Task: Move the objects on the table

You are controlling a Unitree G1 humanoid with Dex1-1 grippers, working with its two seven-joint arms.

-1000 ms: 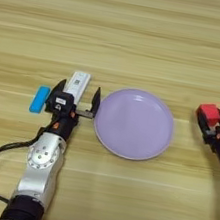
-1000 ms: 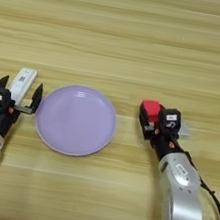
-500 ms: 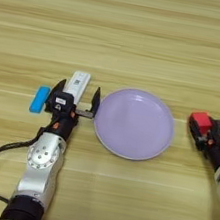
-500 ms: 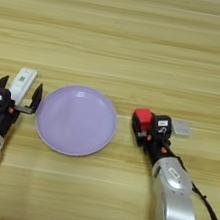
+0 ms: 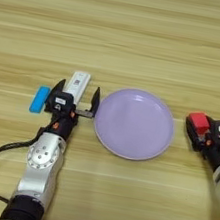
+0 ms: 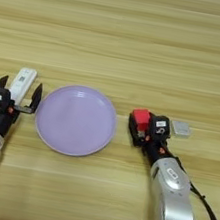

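A: Change since the earlier frames: the right gripper [image 6: 140,127] has lowered the red cube [image 6: 141,117] toward the table. The left arm and its things have not shifted.

B: Left eye view first?

A: The left gripper [image 5: 76,101] stands wide open astride the near end of the white stick [image 5: 77,84], one finger either side. The stick's long axis runs near to far, leaning slightly right, so it lies straight ahead of that gripper. A blue block [image 5: 39,98] sits just left of it. The plate's rim is just right of the right-hand finger.

B: Right eye view?

A: The right gripper is opening around the cube, which rides at the fingers' left side, near the plate's right rim but apart from it. The plate lies to its left; the left arm is at least as near for a drop there. The cube is small, bright red, square-faced. The grey block rests on the table [image 6: 143,46], just right of the wrist.
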